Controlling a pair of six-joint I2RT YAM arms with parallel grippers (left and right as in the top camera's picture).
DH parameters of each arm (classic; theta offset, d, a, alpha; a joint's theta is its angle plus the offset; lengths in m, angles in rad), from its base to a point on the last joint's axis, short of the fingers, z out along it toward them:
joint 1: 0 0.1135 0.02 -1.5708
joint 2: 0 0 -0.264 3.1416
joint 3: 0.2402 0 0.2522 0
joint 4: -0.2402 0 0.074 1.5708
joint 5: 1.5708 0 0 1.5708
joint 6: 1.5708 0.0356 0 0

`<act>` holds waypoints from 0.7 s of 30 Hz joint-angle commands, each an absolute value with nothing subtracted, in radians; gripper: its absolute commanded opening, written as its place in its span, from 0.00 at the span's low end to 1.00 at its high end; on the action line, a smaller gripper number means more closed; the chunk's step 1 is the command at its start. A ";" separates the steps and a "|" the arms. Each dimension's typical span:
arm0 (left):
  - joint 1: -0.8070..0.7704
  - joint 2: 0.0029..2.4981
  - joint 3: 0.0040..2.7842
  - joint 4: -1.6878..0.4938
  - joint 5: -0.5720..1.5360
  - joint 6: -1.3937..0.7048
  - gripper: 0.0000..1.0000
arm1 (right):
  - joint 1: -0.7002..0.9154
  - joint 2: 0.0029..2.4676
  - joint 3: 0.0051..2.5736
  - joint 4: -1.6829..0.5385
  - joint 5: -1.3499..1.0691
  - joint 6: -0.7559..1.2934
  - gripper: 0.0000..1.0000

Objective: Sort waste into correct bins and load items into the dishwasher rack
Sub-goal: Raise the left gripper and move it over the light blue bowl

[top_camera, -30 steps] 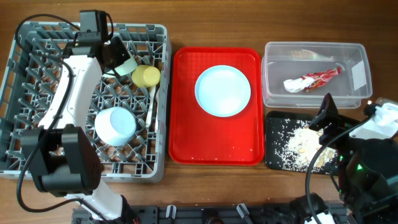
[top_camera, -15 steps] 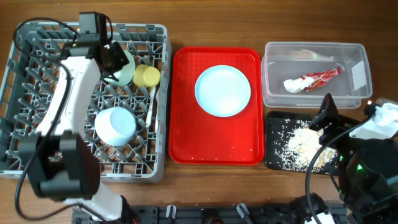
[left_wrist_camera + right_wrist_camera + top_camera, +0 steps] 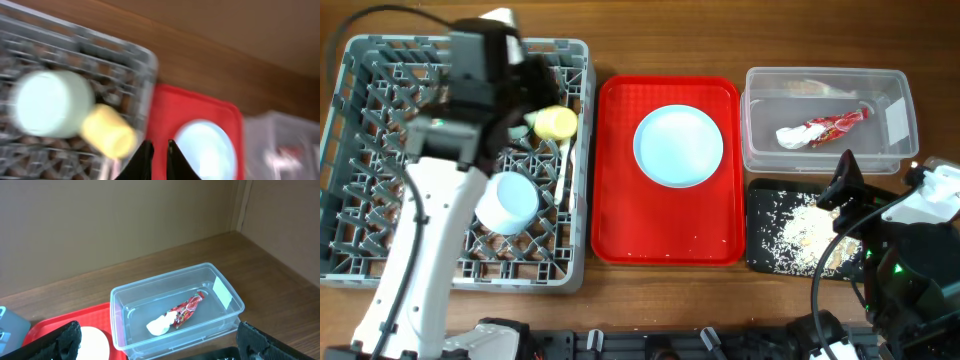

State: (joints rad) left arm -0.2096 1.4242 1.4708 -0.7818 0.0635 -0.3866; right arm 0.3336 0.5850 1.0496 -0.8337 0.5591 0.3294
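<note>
One item left on the flat red tray (image 3: 610, 170): round pale blue plate (image 3: 678, 146) | between both arms | left gripper (image 3: 158, 159) near-closed, empty | right gripper spread, empty

A brown wood-grain finish is shown by the table (image 3: 620, 300). The dishwasher rack (image 3: 360, 160) is moulded in matt grey plastic. A glossy red surface is seen on the serving tray (image 3: 620, 180). The tub (image 3: 220, 315) is made of clear, smooth plastic, and crinkled foil-like film is seen on the snack wrapper (image 3: 187, 307).
</note>
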 commanded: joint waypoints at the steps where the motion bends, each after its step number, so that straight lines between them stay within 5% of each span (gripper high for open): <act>1: -0.345 1.463 1.467 -0.782 0.130 -0.396 0.19 | 0.331 0.590 1.058 -0.832 0.575 0.341 1.00; 9: -0.570 1.682 1.466 -0.727 0.051 -0.400 0.26 | 0.331 0.590 1.058 -0.832 0.575 0.341 1.00; 21: -0.707 1.941 1.466 -0.553 0.052 -0.400 0.29 | 0.331 0.590 1.058 -0.832 0.575 0.341 1.00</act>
